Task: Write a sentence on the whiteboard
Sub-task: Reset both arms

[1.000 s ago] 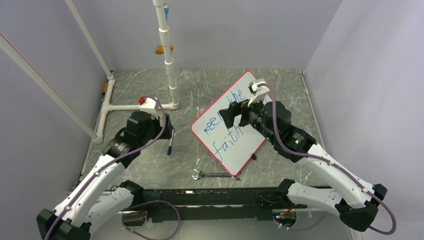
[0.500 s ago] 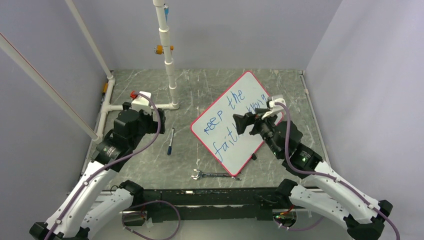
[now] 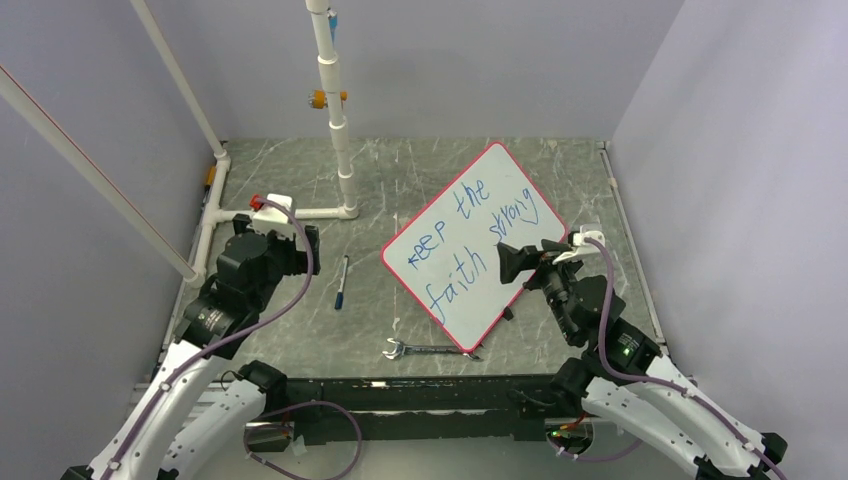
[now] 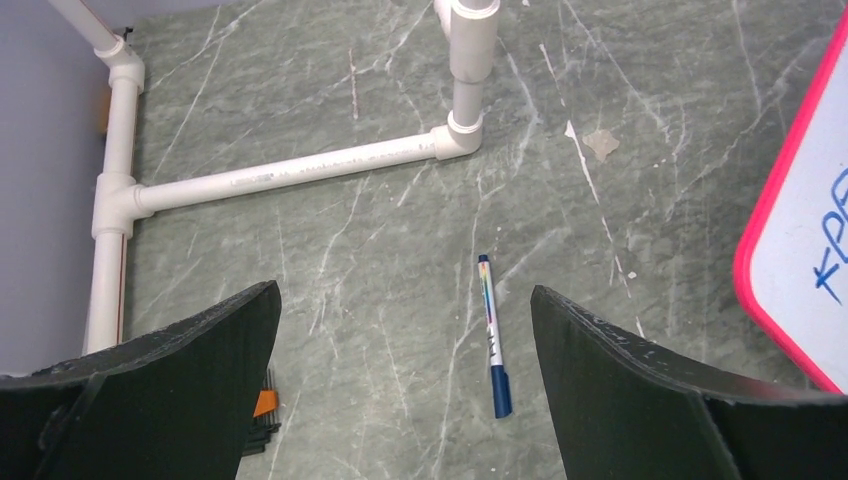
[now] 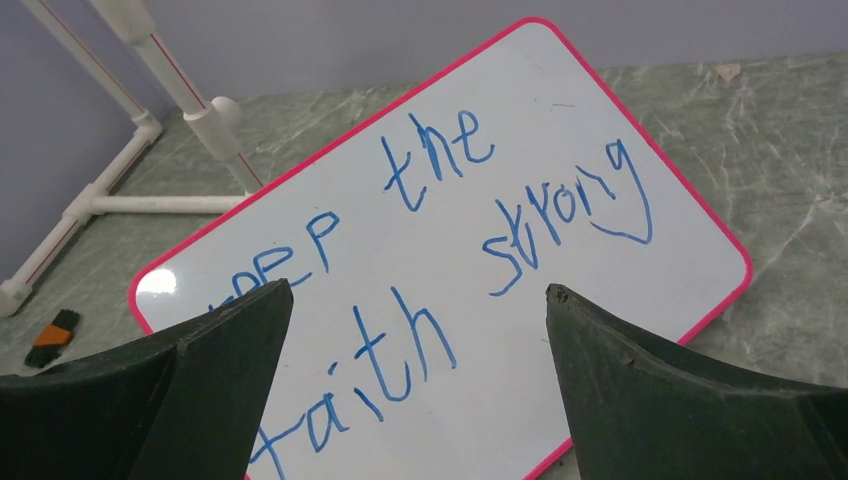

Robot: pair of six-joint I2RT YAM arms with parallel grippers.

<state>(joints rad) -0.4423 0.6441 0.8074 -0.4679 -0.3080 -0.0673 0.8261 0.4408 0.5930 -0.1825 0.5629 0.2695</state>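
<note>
1. The sentence (image 3: 465, 240) is in blue pen on the whiteboard (image 3: 500, 165). The whiteboard lies flat on the table, turned like a diamond.
2. A second ago the right arm reached across the whiteboard and hid some of the words. Now it has pulled back to the near right edge of the whiteboard, and all the words show.
3. A second ago the left arm was low over the blue pen (image 4: 492, 335), left of the whiteboard. Now it has lifted and moved back, farther from the whiteboard. The pen lies alone in the same spot.
4. The right gripper (image 3: 510, 263) hangs by the whiteboard's near right edge and points at the words. Its fingers are wide apart and hold nothing.
5. The left gripper (image 4: 405, 295) is well to the left of the whiteboard and looks down at the pen. Its fingers are wide apart and hold nothing.
6. The words read "keep the faith strong".
7. A wrench (image 3: 430, 350) lies near the whiteboard's closest corner.
</note>
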